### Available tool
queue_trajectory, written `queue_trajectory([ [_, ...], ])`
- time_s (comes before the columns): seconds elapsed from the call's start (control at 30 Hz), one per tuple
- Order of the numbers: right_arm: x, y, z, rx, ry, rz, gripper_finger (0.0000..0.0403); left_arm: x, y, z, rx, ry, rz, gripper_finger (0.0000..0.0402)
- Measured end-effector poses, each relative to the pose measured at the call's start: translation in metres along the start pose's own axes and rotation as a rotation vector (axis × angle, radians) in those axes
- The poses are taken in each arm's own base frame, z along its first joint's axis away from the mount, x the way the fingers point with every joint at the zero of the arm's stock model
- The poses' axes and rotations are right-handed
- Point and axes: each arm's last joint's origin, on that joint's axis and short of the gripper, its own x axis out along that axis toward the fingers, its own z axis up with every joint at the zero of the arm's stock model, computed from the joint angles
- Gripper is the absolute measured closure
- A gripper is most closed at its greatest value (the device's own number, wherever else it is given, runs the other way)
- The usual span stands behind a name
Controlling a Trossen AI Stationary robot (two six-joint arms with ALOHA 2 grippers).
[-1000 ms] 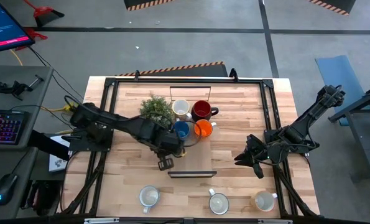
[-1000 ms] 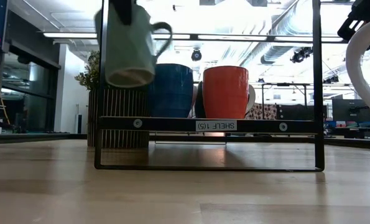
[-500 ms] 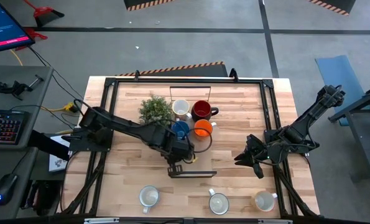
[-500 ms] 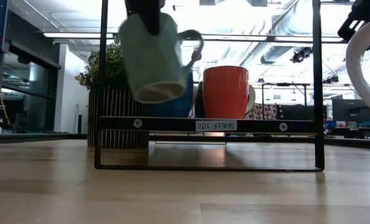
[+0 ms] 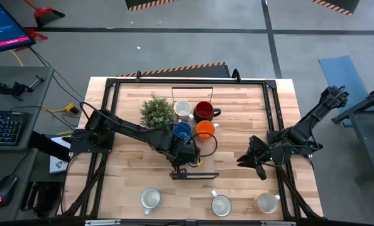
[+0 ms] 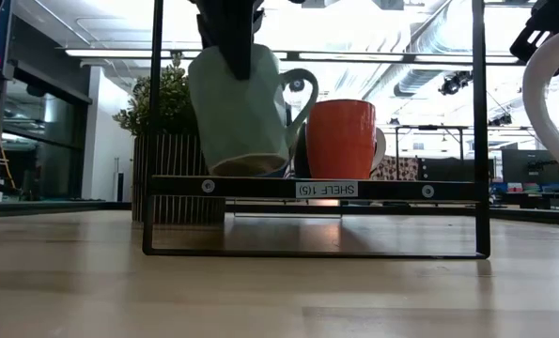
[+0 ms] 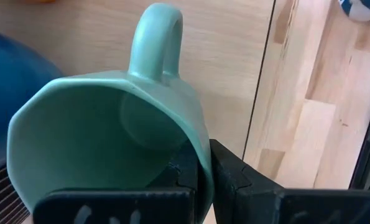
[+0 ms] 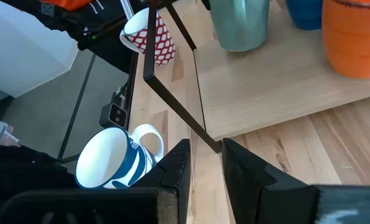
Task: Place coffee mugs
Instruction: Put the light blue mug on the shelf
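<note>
The left gripper (image 7: 200,177) is clamped on the rim of the teal green mug (image 6: 240,117), which hangs below it, slightly tilted, just above the shelf (image 6: 317,189), with the blue mug (image 5: 183,130) right behind it and the orange mug (image 6: 341,138) just beside its handle. The right gripper (image 5: 249,158) waits well off to the side with nothing between its narrowly parted fingers. Three mugs with white insides (image 5: 151,198) stand along the table (image 5: 237,182) edge.
</note>
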Motion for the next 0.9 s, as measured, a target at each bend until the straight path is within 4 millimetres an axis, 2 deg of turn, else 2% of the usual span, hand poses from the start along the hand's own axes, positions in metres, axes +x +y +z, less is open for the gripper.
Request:
queue_trajectory([
  [0.67, 0.000, 0.000, 0.000, 0.000, 0.001, 0.001, 0.0330, 0.009, -0.001, 0.001, 0.020, 0.020, 0.010, 0.0375],
  [0.9, 0.000, 0.000, 0.000, 0.000, 0.014, 0.014, 0.0330, -0.006, -0.002, 0.010, 0.014, -0.035, -0.014, 0.0357],
])
